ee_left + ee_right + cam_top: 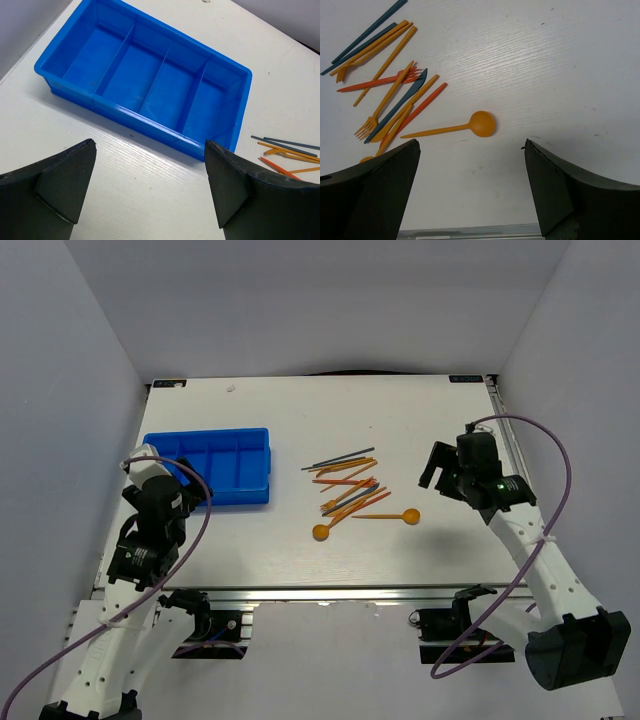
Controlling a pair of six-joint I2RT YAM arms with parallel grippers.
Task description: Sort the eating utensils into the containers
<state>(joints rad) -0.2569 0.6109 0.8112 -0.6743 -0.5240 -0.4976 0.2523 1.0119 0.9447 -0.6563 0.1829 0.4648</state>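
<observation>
Top external view alone takes in the whole layout. The blue tray (215, 498) sits on the left half of the white bench (430, 420). The loose pile of utensils (348, 485) lies at the tray's 3 o'clock, apart from it, near the bench centre.

Left wrist view adds what is hard to read from above: three ridges split the tray into four compartments. The left claw (150, 144) stands spread wide over the bench at the tray's near wall.

Right wrist view resolves the pile into orange, red and dark blue pieces, among them an orange fork (385, 100) with its tines toward 7 o'clock. The right claw (470, 142) is likewise wide open, just short of a lone orange spoon (482, 123).

From above, the tray's long axis runs 9 to 3. Most utensils slant 8 to 2, and the lone spoon lies 9 to 3 with its bowl toward 3. The bench shows a white wood grain. Plain white walls (330, 310) enclose it, and a metal rail (340, 593) runs along its near edge.
</observation>
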